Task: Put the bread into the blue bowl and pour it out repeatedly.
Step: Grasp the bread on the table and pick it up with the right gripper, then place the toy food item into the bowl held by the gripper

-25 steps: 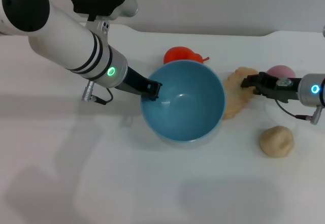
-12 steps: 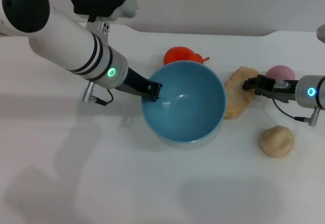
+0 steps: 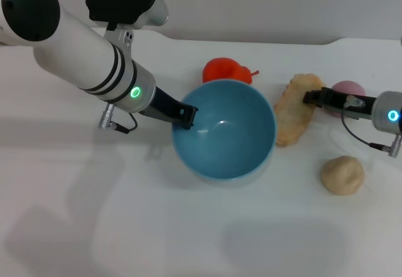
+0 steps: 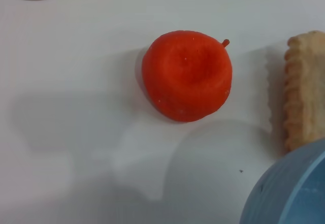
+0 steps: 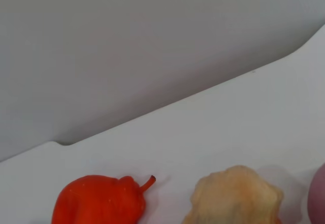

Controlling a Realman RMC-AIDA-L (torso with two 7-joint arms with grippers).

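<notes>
The blue bowl (image 3: 224, 129) sits mid-table with nothing in it. My left gripper (image 3: 186, 115) is shut on the bowl's left rim. Just right of the bowl, the bread (image 3: 295, 108) lies as a long tan loaf. At its far right end my right gripper (image 3: 312, 97) is closing on it. In the left wrist view the bread's ridged edge (image 4: 303, 97) and a piece of the bowl (image 4: 289, 193) show at the side. The bread's rough end (image 5: 236, 196) shows at the bottom of the right wrist view.
A red-orange fruit with a stem (image 3: 224, 70) lies just behind the bowl. A pink round piece (image 3: 348, 90) sits behind my right gripper. A small beige lump (image 3: 342, 174) lies at the front right. The table's back edge meets a grey wall.
My right gripper drew back to the right, and the bread's right end swung toward the back of the table. The bowl and left gripper shifted slightly left.
</notes>
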